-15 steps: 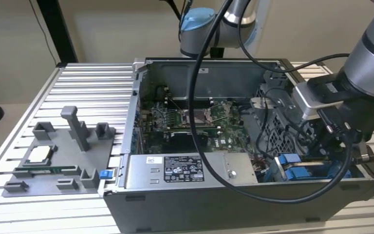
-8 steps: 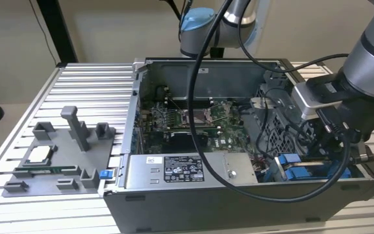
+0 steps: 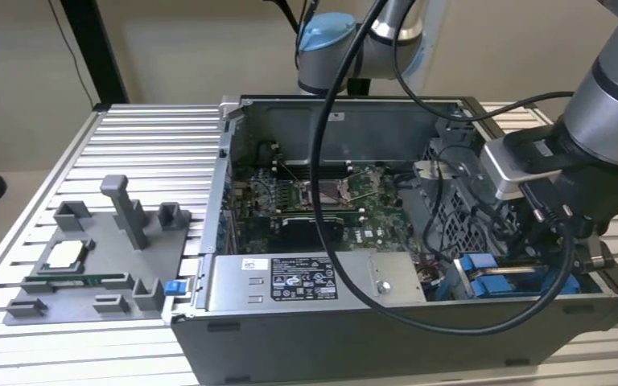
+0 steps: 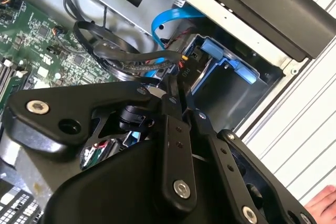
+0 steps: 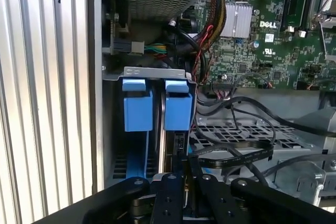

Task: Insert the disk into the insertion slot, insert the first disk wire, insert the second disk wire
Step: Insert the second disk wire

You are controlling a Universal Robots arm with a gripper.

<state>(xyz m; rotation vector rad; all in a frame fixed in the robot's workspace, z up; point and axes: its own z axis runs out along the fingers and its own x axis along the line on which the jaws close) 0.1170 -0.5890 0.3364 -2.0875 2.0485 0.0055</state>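
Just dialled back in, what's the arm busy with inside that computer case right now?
The arm's black tool is down in the open grey computer case, at the grey metal drive cage with bright blue plastic rails. Its fingers are pinched on a thin black cable beside the cage. A flat drive sits edge-on between the blue tabs. The green motherboard lies beyond.
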